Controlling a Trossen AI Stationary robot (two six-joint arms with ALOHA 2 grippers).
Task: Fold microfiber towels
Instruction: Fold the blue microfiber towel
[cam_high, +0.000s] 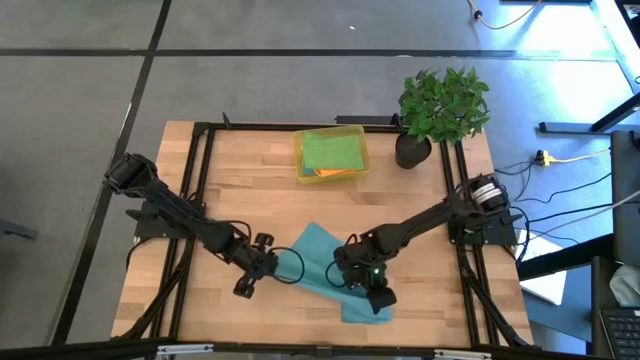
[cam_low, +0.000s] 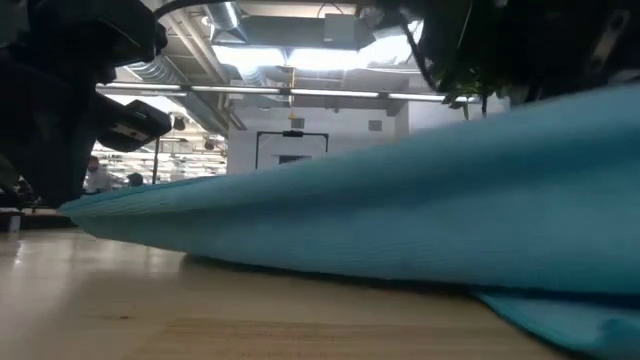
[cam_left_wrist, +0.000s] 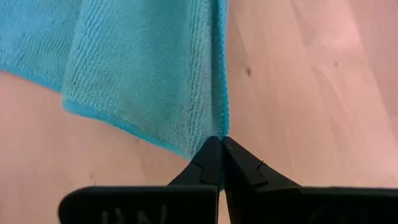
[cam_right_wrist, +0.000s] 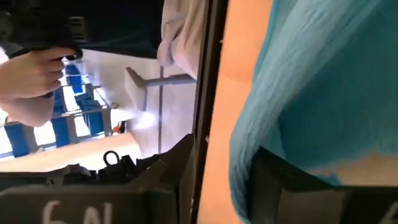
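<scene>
- From above I see a wooden table (cam_high: 250, 190) with a black frame, and one teal-blue towel (cam_high: 330, 262) lying on its front middle, partly lifted and rumpled.
- My left gripper (cam_high: 268, 263) sits at the towel's left edge – its jaws are pressed together, pinching a fold of the towel's hem between the tips, as the left wrist view (cam_left_wrist: 219, 149) shows clearly.
- From those tips the towel (cam_left_wrist: 143, 68) spreads away over the bare wood, a doubled layer with a stitched border.
- My right gripper (cam_high: 368, 285) is over the towel's right front part. In its wrist view the teal cloth (cam_right_wrist: 311, 81) drapes across one of the fingers (cam_right_wrist: 298, 180); the jaws look closed on the cloth.
- At table height the towel (cam_low: 400, 220) rises as a long slope from the left up to the right.
- At the back of the table a yellow bin (cam_high: 358, 158) holds a green towel (cam_high: 332, 150) with an orange one (cam_high: 328, 173) showing beneath – a potted plant (cam_high: 440, 105) stands beside it.
</scene>
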